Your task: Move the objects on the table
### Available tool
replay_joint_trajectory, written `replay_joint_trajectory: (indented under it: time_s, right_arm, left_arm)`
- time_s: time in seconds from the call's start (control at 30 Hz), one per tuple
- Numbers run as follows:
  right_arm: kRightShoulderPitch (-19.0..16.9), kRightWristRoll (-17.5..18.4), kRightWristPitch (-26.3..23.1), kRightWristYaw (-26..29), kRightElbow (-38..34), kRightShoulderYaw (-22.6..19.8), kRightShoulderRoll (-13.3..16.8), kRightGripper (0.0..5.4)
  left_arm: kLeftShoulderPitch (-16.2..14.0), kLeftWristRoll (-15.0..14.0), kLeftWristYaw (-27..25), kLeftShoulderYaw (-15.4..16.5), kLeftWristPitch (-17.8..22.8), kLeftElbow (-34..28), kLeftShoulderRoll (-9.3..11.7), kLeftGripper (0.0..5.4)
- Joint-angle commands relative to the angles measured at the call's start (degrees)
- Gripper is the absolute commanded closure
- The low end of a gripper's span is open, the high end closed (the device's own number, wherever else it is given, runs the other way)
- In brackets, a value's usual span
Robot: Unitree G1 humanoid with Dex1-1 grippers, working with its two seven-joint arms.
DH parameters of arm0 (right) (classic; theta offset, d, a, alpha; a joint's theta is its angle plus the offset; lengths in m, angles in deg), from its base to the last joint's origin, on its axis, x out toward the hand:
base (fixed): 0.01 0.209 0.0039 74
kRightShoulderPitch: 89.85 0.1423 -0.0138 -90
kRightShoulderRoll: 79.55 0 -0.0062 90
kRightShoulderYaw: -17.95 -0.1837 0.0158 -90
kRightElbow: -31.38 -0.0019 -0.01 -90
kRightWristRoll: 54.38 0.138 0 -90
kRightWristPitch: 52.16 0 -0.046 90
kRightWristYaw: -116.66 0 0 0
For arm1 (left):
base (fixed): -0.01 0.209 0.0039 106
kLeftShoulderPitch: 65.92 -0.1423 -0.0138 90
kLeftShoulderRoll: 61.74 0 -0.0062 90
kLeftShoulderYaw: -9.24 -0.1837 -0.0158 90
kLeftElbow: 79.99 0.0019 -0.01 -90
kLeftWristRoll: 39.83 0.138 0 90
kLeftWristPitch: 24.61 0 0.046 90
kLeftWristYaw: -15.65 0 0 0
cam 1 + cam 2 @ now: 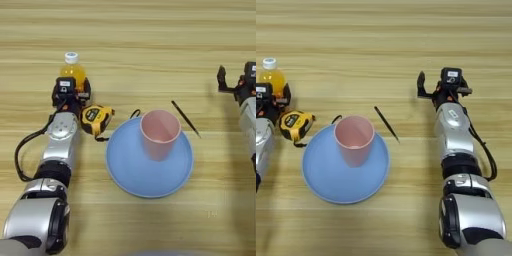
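Note:
A small orange-drink bottle [73,69] with a white cap stands upright at the far left of the table [150,35]. My left gripper [73,88] reaches up to it, its black fingers [88,90] pressed on either side of the bottle's lower half, hiding the base. A pale pink cup [160,134] stands upright on a blue plate [131,170] near the middle. Just right of the plate, a thin black stick [186,119] lies slanted on the wood. My right gripper [440,86] rests open at the right, away from all of these.
A yellow tape measure [96,119] lies between my left forearm and the plate's left rim, its black strap trailing toward the plate. A black cable [20,155] loops out from my left arm.

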Motion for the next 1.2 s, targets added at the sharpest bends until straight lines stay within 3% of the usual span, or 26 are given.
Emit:
replay_joint_trajectory:
  time_s: [0.03, 0.3, 0.33, 0.77, 0.97, 1.2]
  right_arm:
    - [-0.31, 0.54, -1.03, 0.49, -0.89, 0.21, -0.27, 0.00]
    - [-0.37, 0.59, -1.12, 0.60, -1.14, 0.22, -0.25, 0.00]
    - [-0.37, 0.57, -1.11, 0.60, -1.14, 0.22, -0.25, 0.00]
    - [-0.58, 0.51, -1.13, 1.20, -1.27, 0.40, -0.24, 0.00]
    - [-0.72, 0.56, -1.20, 1.53, -1.42, 0.42, -0.18, 0.00]
    - [-0.84, 0.49, -1.32, 1.69, -1.35, 0.50, -0.15, 0.00]
  left_arm:
    - [0.77, 1.42, 1.45, -0.57, 0.06, 1.15, 0.38, 1.99]
    - [0.88, 1.46, 2.06, -0.50, 0.33, 1.22, 0.37, 1.99]
    - [0.88, 1.49, 2.23, -0.49, 0.54, 1.19, 0.39, 1.61]
    - [1.05, 1.27, 2.23, -0.45, 1.14, 1.44, 0.48, 0.41]
    - [1.02, 1.18, 2.33, -0.39, 1.07, 1.32, 0.37, 0.01]
    - [1.03, 0.94, 2.33, -0.19, 0.91, 1.20, 0.26, 0.01]
